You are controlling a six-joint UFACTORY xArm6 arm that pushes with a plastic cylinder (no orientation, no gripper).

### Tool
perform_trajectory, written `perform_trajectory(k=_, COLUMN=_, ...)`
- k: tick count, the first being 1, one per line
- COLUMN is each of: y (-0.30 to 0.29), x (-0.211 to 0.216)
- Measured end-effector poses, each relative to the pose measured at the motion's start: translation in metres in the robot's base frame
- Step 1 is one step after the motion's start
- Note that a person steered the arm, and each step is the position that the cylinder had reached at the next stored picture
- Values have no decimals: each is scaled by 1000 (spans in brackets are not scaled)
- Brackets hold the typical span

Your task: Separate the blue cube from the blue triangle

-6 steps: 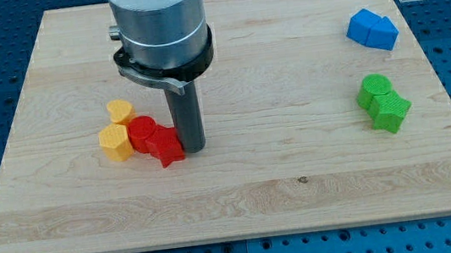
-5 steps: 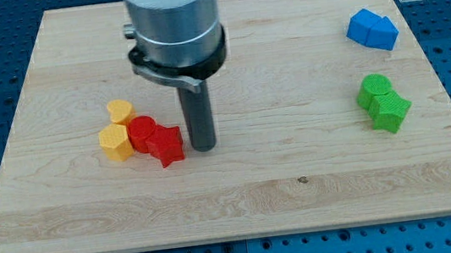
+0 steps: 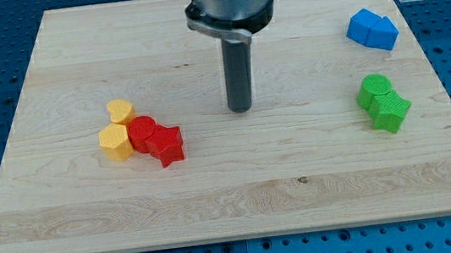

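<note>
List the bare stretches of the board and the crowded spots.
Bare: the whole bottom strip, the top left corner, and the middle between my tip and the green blocks. Crowded: yellow and red cluster at left; blue pair top right.

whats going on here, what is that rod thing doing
A robot arm's dark rod is sliding over a wooden board. My tip stands on bare wood mid-board, touching no block. Its targets, the blue cube and blue triangle, sit pressed together at the view's upper right. Two green blocks lie below them; the red and yellow blocks cluster on the view's left.
</note>
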State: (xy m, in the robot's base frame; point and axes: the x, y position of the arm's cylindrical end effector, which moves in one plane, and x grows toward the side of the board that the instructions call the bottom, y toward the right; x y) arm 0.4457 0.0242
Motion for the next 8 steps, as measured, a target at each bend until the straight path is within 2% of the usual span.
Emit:
perform_trajectory(k=3, y=55, x=-55)
perform_trajectory(k=5, y=64, x=-116)
perform_trajectory(k=6, y=77, x=-133)
perform_trajectory(k=8, y=139, x=-137)
